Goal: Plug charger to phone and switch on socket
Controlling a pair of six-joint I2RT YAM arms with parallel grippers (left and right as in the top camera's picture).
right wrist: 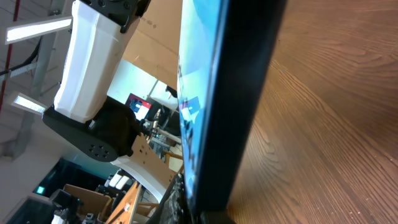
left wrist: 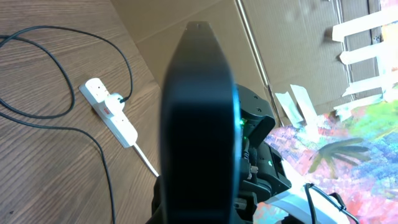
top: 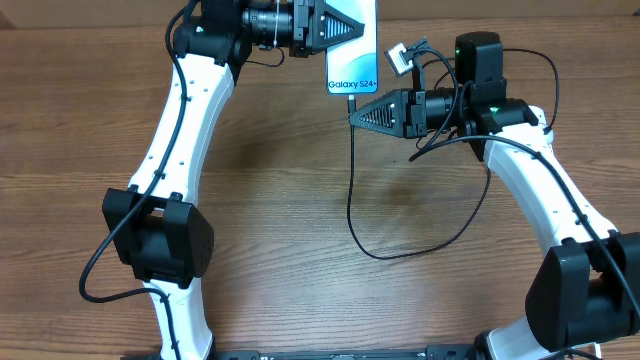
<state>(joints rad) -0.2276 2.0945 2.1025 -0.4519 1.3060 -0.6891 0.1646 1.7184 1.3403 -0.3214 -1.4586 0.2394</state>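
Note:
My left gripper [top: 345,28] is shut on the phone [top: 353,60] and holds it off the table at the back. The lit blue screen faces up, with the "Galaxy S24" text at the near end. The left wrist view shows the phone's dark back [left wrist: 199,124]. My right gripper [top: 358,113] sits at the phone's near end, shut on the charger tip [top: 352,100]. The tip itself is hidden in the right wrist view, where the phone [right wrist: 224,106] shows edge-on. The black charger cable [top: 352,190] loops over the table. The white socket [left wrist: 109,109] lies flat with the white plug in it.
A cardboard wall [left wrist: 286,37] stands behind the table. The socket's thick white lead [left wrist: 148,163] runs off towards the phone. The cable loop [top: 400,252] lies on the wood in front of my right arm. A small white block [top: 400,57] shows beside my right wrist.

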